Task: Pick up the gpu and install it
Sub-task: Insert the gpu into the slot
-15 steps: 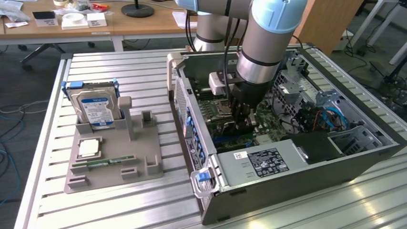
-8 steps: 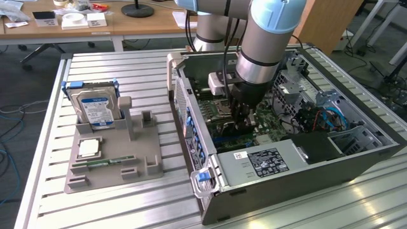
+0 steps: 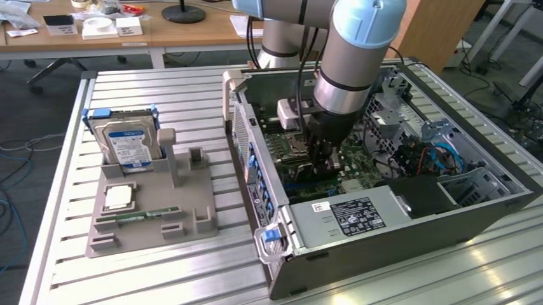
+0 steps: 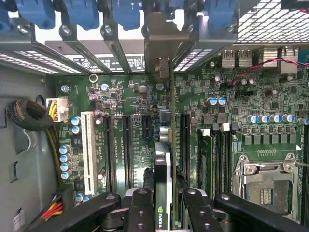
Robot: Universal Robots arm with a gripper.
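Note:
The gpu (image 4: 162, 159) shows edge-on in the wrist view, a thin black card with a green logo. Its silver bracket (image 4: 161, 43) reaches up to the row of rear slot covers. My gripper (image 4: 166, 205) is shut on the gpu, with one black finger (image 4: 141, 203) on each side of it. The card stands upright over the green motherboard (image 4: 120, 96), among the long black expansion slots; I cannot tell whether it touches a slot. In the exterior view the gripper (image 3: 326, 159) reaches down inside the open computer case (image 3: 382, 222).
A grey holder tray (image 3: 152, 222) on the slatted table carries a silver hard drive (image 3: 127, 143), a processor chip (image 3: 119, 197) and a green memory stick (image 3: 140, 216). Inside the case are a processor socket (image 4: 265, 186), a white slot (image 4: 88, 150) and cables (image 4: 29, 113).

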